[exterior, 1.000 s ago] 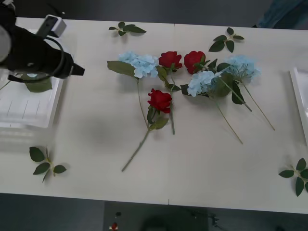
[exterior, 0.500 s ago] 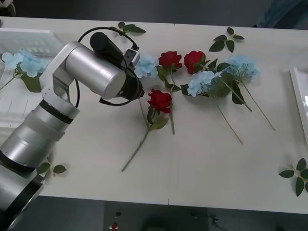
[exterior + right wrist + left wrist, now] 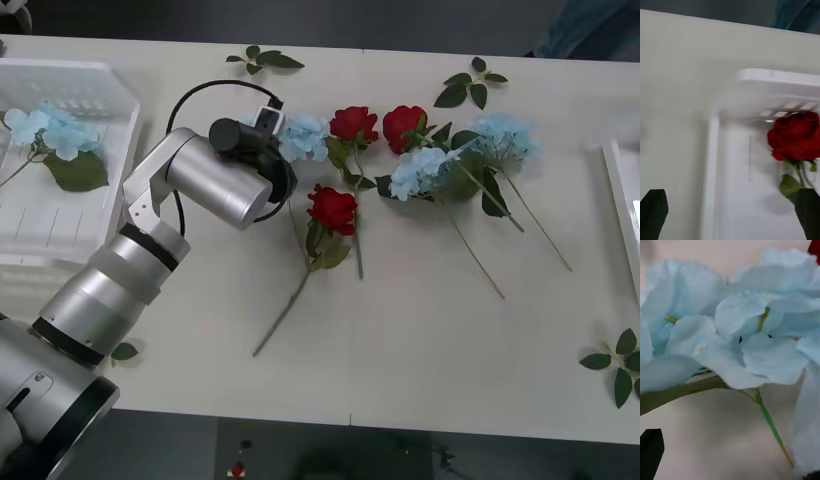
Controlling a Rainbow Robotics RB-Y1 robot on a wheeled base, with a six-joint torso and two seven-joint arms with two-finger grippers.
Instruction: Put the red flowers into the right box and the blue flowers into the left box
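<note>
Front view: left gripper [image 3: 270, 140] over blue flower [image 3: 303, 135] mid-table, jaws apart, nothing held. Another blue flower [image 3: 50, 130] inside left box [image 3: 115, 150]. Right gripper [image 3: 730, 213] spread above right box [image 3: 711, 168] containing red rose [image 3: 795, 135].

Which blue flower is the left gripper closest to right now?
The leftmost blue cluster still on the table, beside the two upper red roses. The left arm's wrist is right over it; the other loose clusters lie farther right.

Left arm [image 3: 215, 185] over blue flower [image 3: 303, 135]
</note>
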